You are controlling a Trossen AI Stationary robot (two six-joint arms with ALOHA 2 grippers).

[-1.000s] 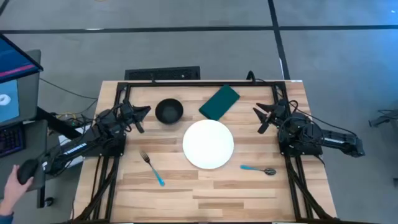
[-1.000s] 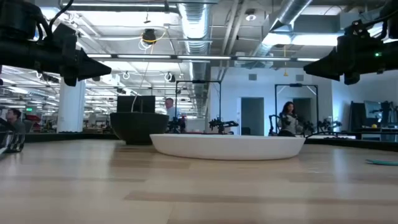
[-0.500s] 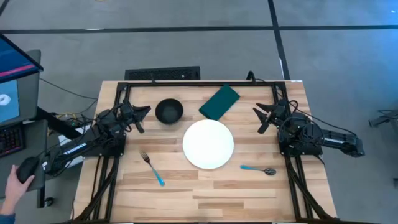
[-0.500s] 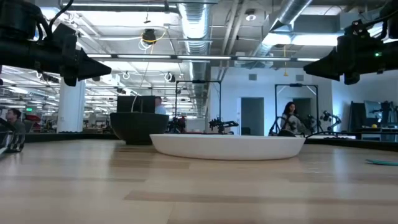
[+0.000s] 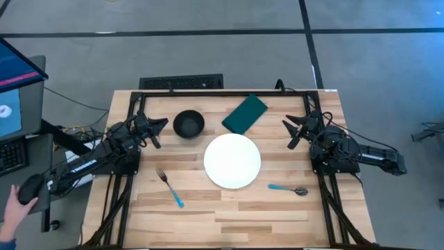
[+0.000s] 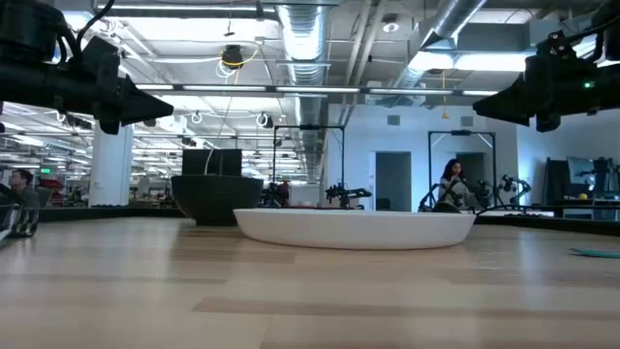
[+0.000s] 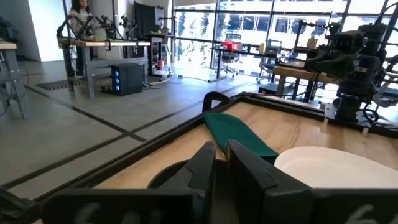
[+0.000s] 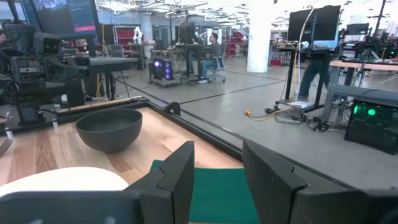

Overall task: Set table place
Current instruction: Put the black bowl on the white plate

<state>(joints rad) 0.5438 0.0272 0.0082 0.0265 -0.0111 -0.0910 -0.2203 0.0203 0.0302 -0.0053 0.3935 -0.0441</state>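
On the light-wood table [image 5: 229, 215] a white plate [image 5: 232, 161] lies in the middle. A black bowl [image 5: 188, 124] stands behind it to the left and a dark green napkin [image 5: 244, 114] lies behind it. A blue-handled fork [image 5: 170, 187] lies left of the plate and a blue-handled spoon [image 5: 288, 189] right of it. My left gripper [image 5: 161, 132] hovers left of the bowl, its fingers almost together [image 7: 221, 158], holding nothing. My right gripper [image 5: 287, 134] hovers right of the napkin, open [image 8: 217, 168] and empty.
Black framing [image 5: 182, 82] runs along the table's far edge and down both sides. Bare wood lies in front of the plate toward the near edge. A person's hand [image 5: 10, 201] shows on the floor side, left of the table, by a monitor [image 5: 17, 73].
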